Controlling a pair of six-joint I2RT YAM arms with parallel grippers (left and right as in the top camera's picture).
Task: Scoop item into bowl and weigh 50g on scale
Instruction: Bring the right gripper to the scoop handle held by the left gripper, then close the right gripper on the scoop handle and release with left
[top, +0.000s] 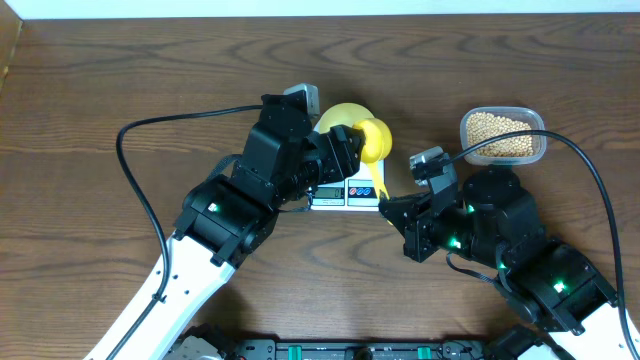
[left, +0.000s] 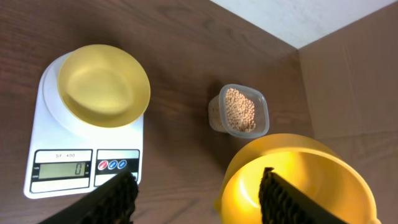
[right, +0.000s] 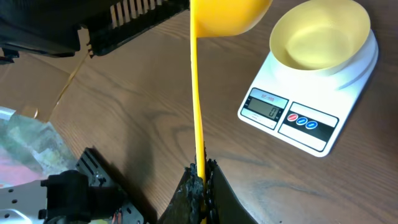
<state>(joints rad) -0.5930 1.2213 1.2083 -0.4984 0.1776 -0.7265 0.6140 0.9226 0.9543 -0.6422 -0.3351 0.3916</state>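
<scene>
Pre-scoop step: right gripper (right: 202, 173) clamped empty scoop (right: 229, 15) by handle; left gripper (left: 198, 182) parted, gripping nothing. Next move needed left gripper to close on scoop; beans (top: 500, 135), 2 o'clock.

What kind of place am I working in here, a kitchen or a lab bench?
Probably a lab-style test bench, not a kitchen: a bare wood-grain table holding a digital scale with a yellow bowl on it and a clear tub of beans.

- One white digital scale (left: 62, 155)
- One pale yellow bowl (left: 104, 85)
- One yellow scoop (right: 230, 12)
- One clear plastic tub (left: 215, 116)
- Many small tan beans (left: 240, 112), too many to count
- Two robot arms (top: 225, 215) (top: 500, 225)
</scene>
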